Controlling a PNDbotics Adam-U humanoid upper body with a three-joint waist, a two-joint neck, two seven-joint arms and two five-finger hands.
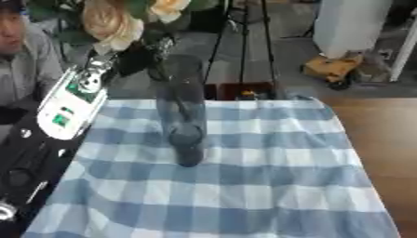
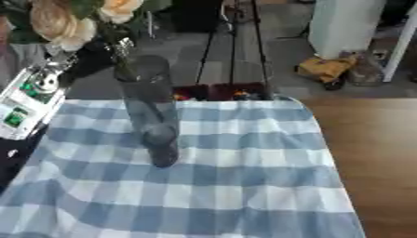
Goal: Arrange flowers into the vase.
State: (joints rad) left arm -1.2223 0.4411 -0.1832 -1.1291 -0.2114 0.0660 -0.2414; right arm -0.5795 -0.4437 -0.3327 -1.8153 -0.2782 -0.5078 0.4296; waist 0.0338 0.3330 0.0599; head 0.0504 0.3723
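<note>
Tall clear glass vase (image 1: pixel 184 111) stands upright on the blue-and-white checked cloth (image 1: pixel 244 186) covering the table, toward the far left corner, its base well in from the edges. Bunch of cream and peach roses with dark green leaves (image 1: pixel 114 21) is held above and to the left of the vase mouth, past the table's far left corner; dark stems (image 1: pixel 159 62) appear to slant down toward the rim, though whether any has entered the glass cannot be told. Left arm, with its white panel with green markings (image 1: pixel 73 100), comes in along the left edge. Left hand (image 1: pixel 104 60) sits at the base of the blooms; it holds the bunch by the stems. Right hand shows in neither view. Step in hand, as judged: lowering the stems into the mouth. To do well: bring the bunch over the opening, tilt the stems closer to vertical so the ends clear the rim rather than push it, and lower straight. Narrow tall vase likely tips easily; sideways contact at the rim is the risk.
</note>
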